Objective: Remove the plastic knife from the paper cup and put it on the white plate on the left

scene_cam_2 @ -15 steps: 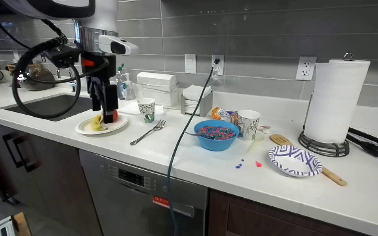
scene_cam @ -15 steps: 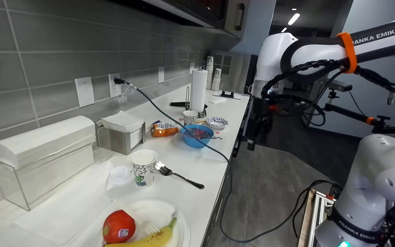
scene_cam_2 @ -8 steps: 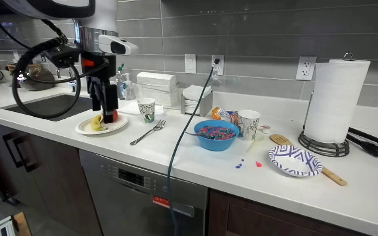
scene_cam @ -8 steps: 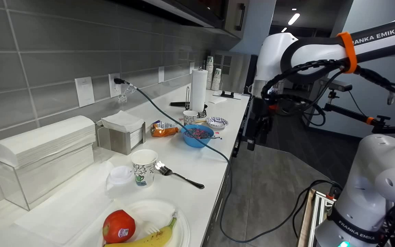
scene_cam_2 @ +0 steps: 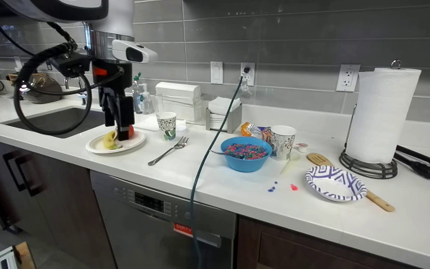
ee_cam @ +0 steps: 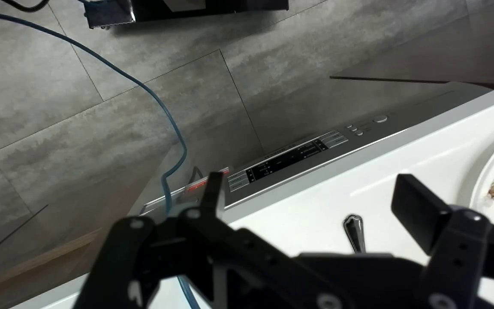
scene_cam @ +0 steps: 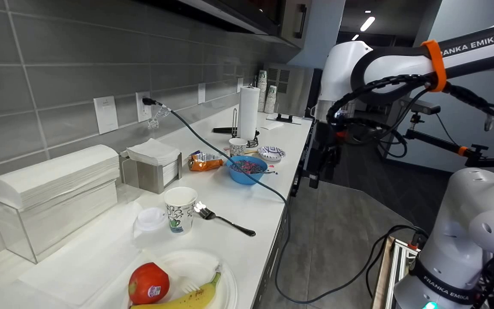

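Though I cannot make out the plastic knife in the paper cup (scene_cam: 180, 213) beside the white plate (scene_cam: 200, 262), the empty gripper (ee_cam: 311, 197) hangs apart from that plate, jaws parted, presumably ready to grasp.

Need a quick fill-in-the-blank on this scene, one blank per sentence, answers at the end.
The white plate holds a red fruit and a yellow ____.
Between that plate and the blue bowl lies a metal ____.
In the wrist view, the gripper is ____, its jaws wide apart.
The red label on the dishwasher reads ____.

Missing words: banana, fork, open, DIRTY.
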Controlling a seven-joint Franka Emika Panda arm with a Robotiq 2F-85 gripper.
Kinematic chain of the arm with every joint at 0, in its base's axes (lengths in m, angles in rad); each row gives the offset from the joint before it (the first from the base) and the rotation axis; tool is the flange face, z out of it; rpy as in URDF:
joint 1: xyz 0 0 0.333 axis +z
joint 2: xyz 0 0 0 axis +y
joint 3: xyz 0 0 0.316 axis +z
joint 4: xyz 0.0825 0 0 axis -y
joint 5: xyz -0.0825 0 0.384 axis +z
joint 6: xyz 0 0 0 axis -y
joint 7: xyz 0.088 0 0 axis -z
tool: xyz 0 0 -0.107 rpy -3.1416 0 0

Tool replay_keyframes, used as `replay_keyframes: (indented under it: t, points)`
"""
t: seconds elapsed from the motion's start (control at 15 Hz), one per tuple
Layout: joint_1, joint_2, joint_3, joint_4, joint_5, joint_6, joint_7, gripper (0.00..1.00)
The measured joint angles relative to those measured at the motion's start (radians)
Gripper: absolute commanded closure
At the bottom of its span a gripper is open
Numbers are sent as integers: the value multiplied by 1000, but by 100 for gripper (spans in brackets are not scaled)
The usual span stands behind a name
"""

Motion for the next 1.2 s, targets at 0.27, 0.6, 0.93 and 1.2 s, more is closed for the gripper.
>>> replay_keyframes:
  t: [0.27,0.6,0.93,1.2]
  points:
    - [0,0,0,0,0,0,0,0]
    - [0,0,0,0,0,0,0,0]
    - [0,1,0,1,3,0,0,0]
    - [42,23,33,14,77,28,0,0]
